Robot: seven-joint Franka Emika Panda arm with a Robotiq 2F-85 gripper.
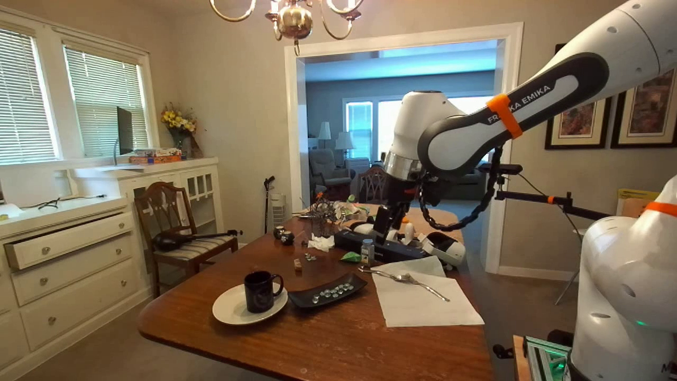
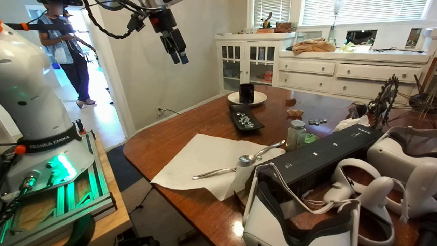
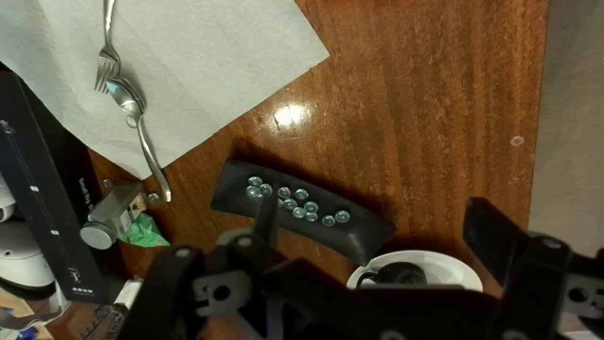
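Wrist view: only from here the tines (image 3: 106,68) of the fork (image 3: 108,53) separate clearly, and the black tray (image 3: 349,233) is seen from above, close to the centre, toward six o'clock.
Person (image 2: 63,48): appears only in an exterior view, standing at ten o'clock.
Chandelier (image 1: 294,24): hangs near twelve o'clock, also only in an exterior view.
Mug (image 3: 401,274): its handle (image 1: 281,284) is visible in an exterior view and in the wrist view.
Gripper (image 3: 371,202): one, with two fingers (image 3: 493,231) which stand wide apart and hold nothing; in an exterior view it is well above the table (image 2: 191,126).
Glass beads (image 3: 290,203): at least eleven in the one tray, where a finger covers part of the group; three more near the jar (image 3: 120,205) and the spoon (image 3: 123,97).
White plate (image 3: 448,271): one, at four o'clock from the tray in the wrist view, just beside its end, with one black mug on it.
White paper (image 3: 198,61): between ten and eleven o'clock from the tray, bearing one fork and one spoon, which overlap.
Jar: one, upright at nine o'clock from the tray, beside one green piece (image 3: 144,231) and one dark box (image 3: 42,208).
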